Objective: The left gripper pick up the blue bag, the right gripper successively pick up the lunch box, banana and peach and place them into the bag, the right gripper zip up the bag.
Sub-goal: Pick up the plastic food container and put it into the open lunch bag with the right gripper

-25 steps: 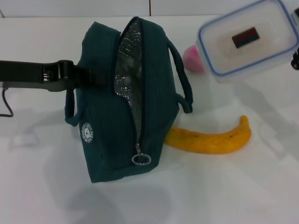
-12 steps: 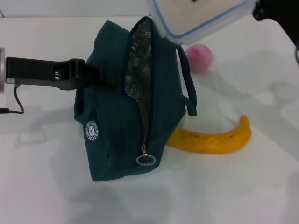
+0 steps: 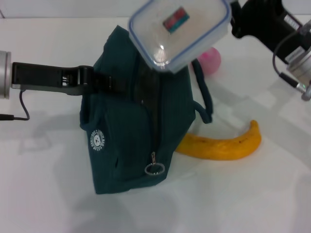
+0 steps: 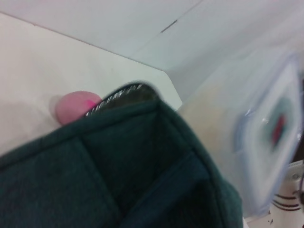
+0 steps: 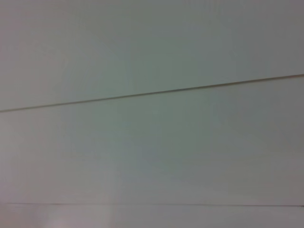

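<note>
One clear blue-rimmed plastic lunch box [image 3: 179, 31], clamped by right gripper [image 3: 233, 22] upper centre over left gripper [image 3: 97, 81]-held teal fabric bag [image 3: 136, 131] (mouth narrow), risks snagging the rim.

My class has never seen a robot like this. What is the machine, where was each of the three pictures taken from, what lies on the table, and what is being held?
This is a robot with two arms, each ending in a gripper. The head view looks down from a camera on the robot's head. The other two come from cameras on its wrists.

In the head view the left gripper is clamped on the side of the blue bag, which stands on the white table. The right gripper holds the lunch box in the air above the bag's top.

The banana lies on the table beside the bag, and the peach lies behind it.

The left wrist view shows the bag close up, the peach and the lunch box. The right wrist view shows only a plain pale surface.
</note>
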Controlling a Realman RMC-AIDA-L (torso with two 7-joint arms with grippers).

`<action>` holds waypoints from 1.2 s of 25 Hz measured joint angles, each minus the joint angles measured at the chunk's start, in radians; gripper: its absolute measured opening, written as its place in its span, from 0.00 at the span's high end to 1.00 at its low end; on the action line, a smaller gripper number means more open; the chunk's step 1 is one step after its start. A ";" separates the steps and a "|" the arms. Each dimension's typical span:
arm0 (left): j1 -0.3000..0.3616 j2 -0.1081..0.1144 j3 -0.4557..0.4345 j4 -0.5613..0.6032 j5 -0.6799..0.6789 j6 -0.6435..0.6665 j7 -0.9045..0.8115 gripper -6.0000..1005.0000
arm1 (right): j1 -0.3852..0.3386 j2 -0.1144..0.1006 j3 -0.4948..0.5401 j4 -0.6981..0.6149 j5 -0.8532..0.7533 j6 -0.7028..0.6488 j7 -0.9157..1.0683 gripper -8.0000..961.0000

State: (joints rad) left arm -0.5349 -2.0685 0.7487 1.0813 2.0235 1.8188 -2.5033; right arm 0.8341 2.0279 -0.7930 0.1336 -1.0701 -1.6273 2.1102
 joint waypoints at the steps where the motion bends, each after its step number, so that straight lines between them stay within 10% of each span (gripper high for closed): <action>1: 0.000 0.000 0.000 0.000 0.000 0.000 0.000 0.96 | -0.005 0.000 -0.001 -0.004 -0.014 0.017 -0.006 0.82; 30: -0.016 -0.001 0.006 -0.010 -0.031 -0.007 0.034 0.96 | 0.134 0.000 0.110 0.024 -0.242 0.222 -0.105 0.79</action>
State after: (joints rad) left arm -0.5507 -2.0693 0.7546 1.0716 1.9921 1.8116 -2.4691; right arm 0.9682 2.0279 -0.6835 0.1579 -1.3119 -1.4057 2.0056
